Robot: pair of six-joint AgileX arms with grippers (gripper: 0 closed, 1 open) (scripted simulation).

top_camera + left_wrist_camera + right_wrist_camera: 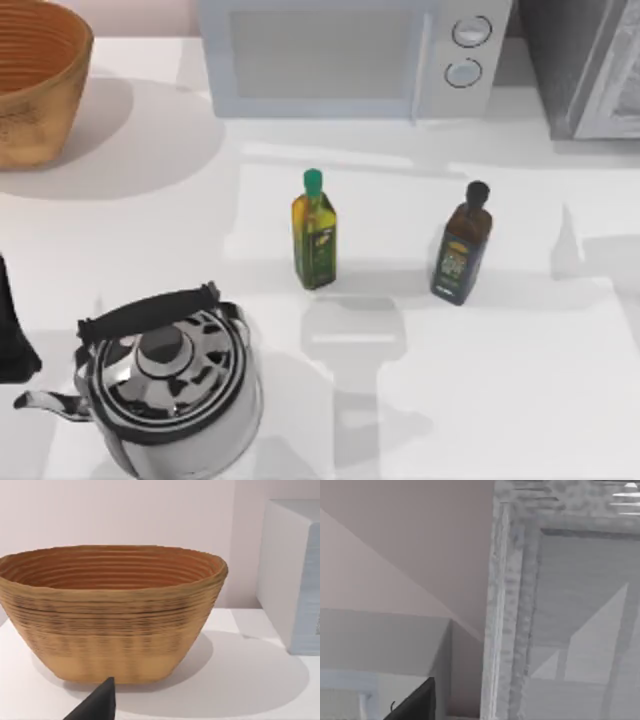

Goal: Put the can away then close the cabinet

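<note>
At the table's left edge my left gripper (pixel 96 704) faces the basket (pixel 112 612); my right gripper (pixel 415 702) looks at the cabinet (pixel 555 610), far right. How either pair of jaws stands I cannot tell. Mid-table stand 2 things, a green-capped bottle (pixel 316 232) and a dark bottle (pixel 462 248); where the can is I cannot tell. Probably step 1: finding it, then reaching.

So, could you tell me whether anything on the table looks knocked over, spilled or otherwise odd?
Nothing is tipped or spilled: both bottles, the kettle and the basket stand upright. The one oddity is that the table holds bottles rather than a can.
</note>
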